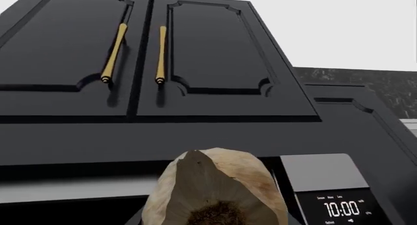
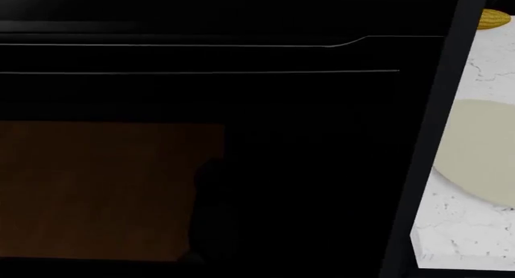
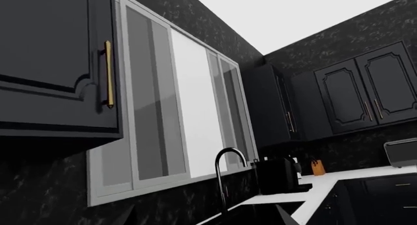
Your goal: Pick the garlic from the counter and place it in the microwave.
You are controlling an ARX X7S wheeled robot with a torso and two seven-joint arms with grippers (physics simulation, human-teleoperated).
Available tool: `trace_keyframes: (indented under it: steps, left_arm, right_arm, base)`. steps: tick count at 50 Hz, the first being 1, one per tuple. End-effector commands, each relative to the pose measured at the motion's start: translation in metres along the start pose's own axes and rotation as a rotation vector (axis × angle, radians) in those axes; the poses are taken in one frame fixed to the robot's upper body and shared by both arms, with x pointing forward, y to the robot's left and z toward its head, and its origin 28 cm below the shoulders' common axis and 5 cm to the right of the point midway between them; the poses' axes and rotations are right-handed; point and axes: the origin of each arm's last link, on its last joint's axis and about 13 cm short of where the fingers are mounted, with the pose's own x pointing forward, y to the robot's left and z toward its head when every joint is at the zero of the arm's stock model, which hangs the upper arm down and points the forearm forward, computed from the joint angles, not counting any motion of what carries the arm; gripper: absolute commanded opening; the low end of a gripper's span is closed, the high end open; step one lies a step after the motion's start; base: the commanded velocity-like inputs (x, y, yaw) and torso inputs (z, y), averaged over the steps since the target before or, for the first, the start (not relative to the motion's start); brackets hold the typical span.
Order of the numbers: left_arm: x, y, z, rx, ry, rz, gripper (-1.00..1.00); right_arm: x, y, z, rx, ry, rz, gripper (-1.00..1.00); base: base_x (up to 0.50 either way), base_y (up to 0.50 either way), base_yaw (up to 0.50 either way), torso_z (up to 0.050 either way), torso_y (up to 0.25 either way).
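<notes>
A: Papery tan skin fills the lower middle of the left wrist view; that is the garlic (image 1: 215, 188), root end facing the camera, very close to the lens; behind it stand black cabinet doors (image 1: 150, 54) with two brass handles (image 1: 160, 54), and below them, beside the bulb, the microwave panel (image 1: 335, 198) with a lit clock.

B: And the left tool?

A: Only the tips of its fingers show, at the bottom edge; the bulb sits up in front of the camera as if carried, yet I cannot tell whether the tool is clamped on it.

B: The head view?

A: Mostly a dark glossy surface up close, with a dim brownish patch at the lower left; along the right edge runs the white marble tabletop (image 2: 467, 242), bearing a round cream plate (image 2: 479, 151); a yellow corn cob (image 2: 495, 18) peeks in at the far corner; no arm or tool appears here.

B: The right wrist view?

A: A window (image 3: 176, 122) set in a dark speckled wall; a black curved faucet (image 3: 228, 176); a black machine (image 3: 279, 175) on a white worktop; more black cabinets (image 3: 368, 91); the right tool's dark fingertips show at the bottom edge.
</notes>
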Motion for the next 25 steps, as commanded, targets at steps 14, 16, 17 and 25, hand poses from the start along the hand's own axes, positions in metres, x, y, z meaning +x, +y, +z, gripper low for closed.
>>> trace_keyframes:
  steps: [14, 16, 17, 25]
  left_arm:
    - [-0.0006, -0.0037, 0.0016, -0.038, 0.001, -0.001, -1.0]
    - [-0.0006, -0.0033, 0.0017, -0.037, 0.0, 0.0, -1.0]
    - [-0.0005, -0.0031, 0.0016, -0.036, 0.0, 0.0, -1.0]
    - [-0.0002, -0.0019, 0.0016, -0.037, -0.001, 0.003, -1.0]
  right_arm:
    - [-0.0004, -0.0041, 0.0012, 0.0, 0.005, -0.006, 1.0]
    - [-0.0006, -0.0041, 0.0011, 0.0, 0.005, -0.005, 1.0]
    - [-0.0004, -0.004, 0.0013, 0.0, 0.004, -0.004, 1.0]
    - [0.0003, -0.0037, 0.0017, -0.001, 0.001, -0.001, 1.0]
  base:
    - [0.16, 0.0, 0.0, 0.0, 0.0]
    - [0.27, 0.0, 0.0, 0.0, 0.0]
    - [0.26, 0.0, 0.0, 0.0, 0.0]
    - [0.26, 0.0, 0.0, 0.0, 0.0]
